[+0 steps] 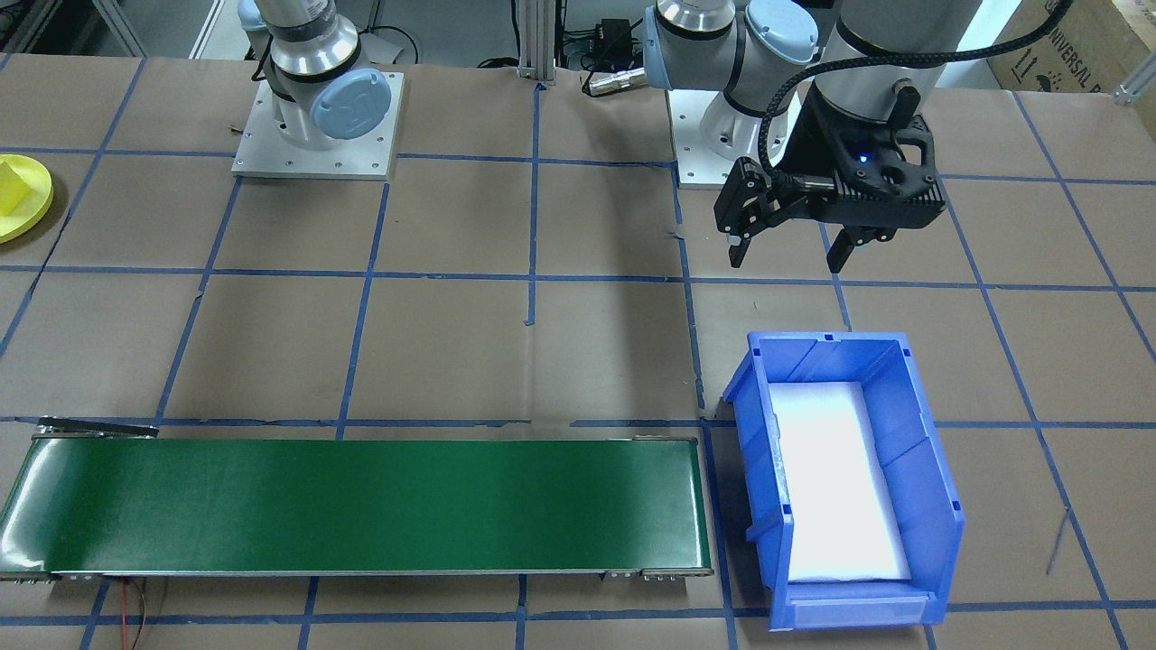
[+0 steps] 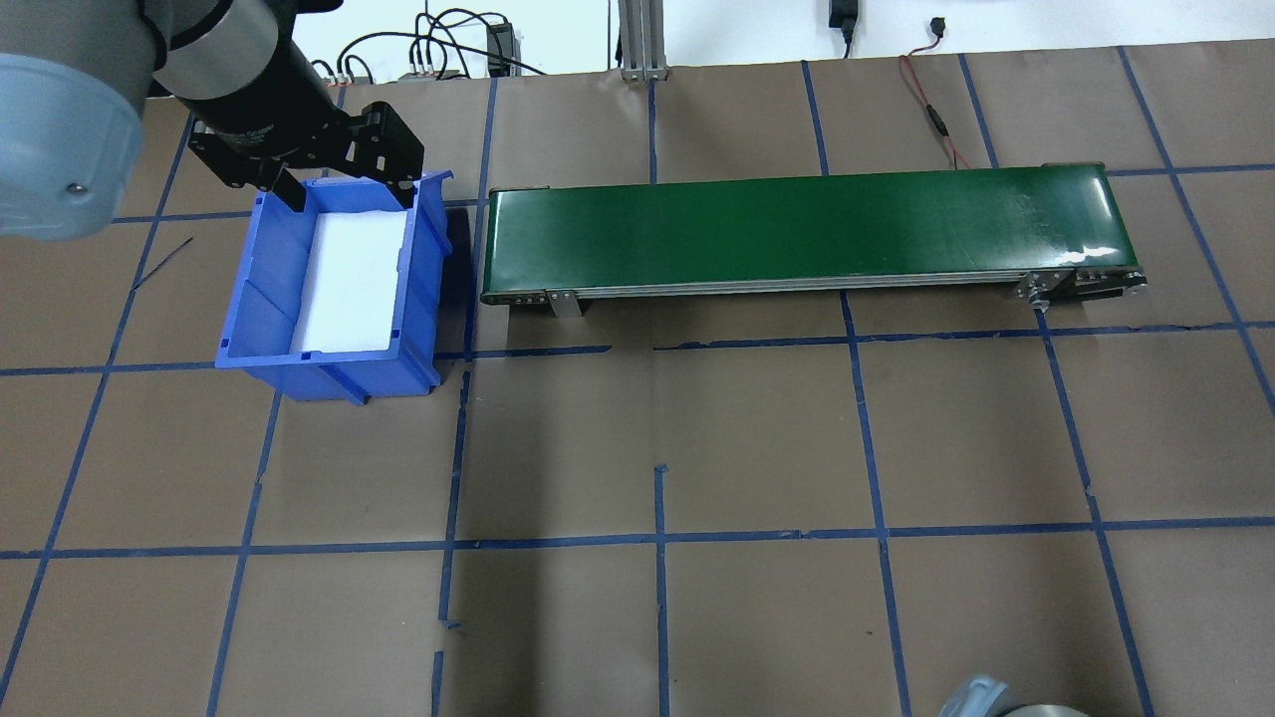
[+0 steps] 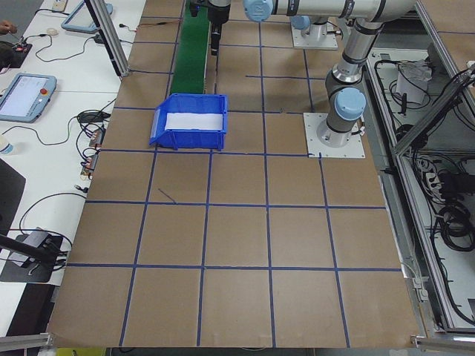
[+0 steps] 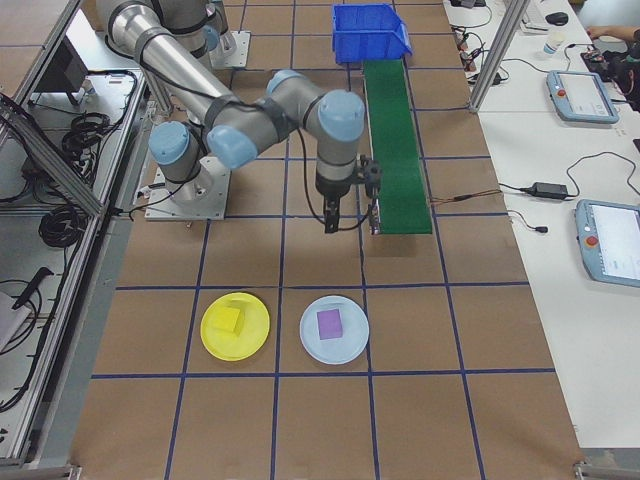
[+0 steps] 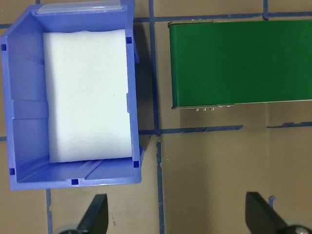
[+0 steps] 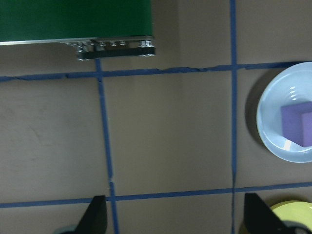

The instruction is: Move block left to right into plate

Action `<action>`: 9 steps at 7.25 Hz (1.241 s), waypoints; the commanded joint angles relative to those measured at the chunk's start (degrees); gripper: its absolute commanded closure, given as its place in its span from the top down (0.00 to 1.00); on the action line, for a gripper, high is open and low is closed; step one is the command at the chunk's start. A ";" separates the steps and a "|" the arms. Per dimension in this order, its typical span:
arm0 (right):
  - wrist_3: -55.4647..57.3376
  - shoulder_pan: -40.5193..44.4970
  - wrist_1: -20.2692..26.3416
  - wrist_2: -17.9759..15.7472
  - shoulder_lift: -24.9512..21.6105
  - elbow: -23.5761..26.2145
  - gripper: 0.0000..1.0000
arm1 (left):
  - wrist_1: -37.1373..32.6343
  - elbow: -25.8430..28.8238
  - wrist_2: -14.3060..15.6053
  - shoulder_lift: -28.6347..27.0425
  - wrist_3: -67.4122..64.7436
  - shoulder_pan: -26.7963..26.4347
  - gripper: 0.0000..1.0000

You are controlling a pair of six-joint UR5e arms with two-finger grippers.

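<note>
The yellow plate (image 4: pixel 235 327) lies on the table at the robot's right end, with a yellow block (image 4: pixel 228 320) lying in it. The front view catches the plate (image 1: pixel 20 200) at its left edge. My left gripper (image 1: pixel 786 264) hangs open and empty just behind the blue bin (image 2: pixel 329 279), its fingers (image 5: pixel 95 217) spread wide in the left wrist view. My right gripper (image 4: pixel 352 228) hovers open and empty beside the right end of the green conveyor belt (image 4: pixel 395 150). The right wrist view shows a sliver of the yellow plate (image 6: pixel 292 209) low on the right.
A pale blue plate (image 4: pixel 312 342) holding a purple block (image 4: pixel 330 323) lies beside the yellow one. The bin holds only white foam (image 5: pixel 87 92). The belt (image 1: pixel 361 506) carries nothing. Blue tape lines cross the brown table.
</note>
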 commanded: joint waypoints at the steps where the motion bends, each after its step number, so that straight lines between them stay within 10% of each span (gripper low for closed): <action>1: 19.14 14.18 5.83 0.39 -5.30 -0.91 1.00 | 0.34 0.00 -0.07 0.00 0.00 0.02 1.00; 4: 41.73 32.20 7.08 3.46 -5.25 -4.59 1.00 | 0.34 0.00 -0.16 0.00 -0.17 -0.07 1.00; 9: 44.26 34.81 6.47 3.48 -4.01 -5.14 1.00 | 0.25 0.00 -0.16 -0.09 -0.17 -0.16 1.00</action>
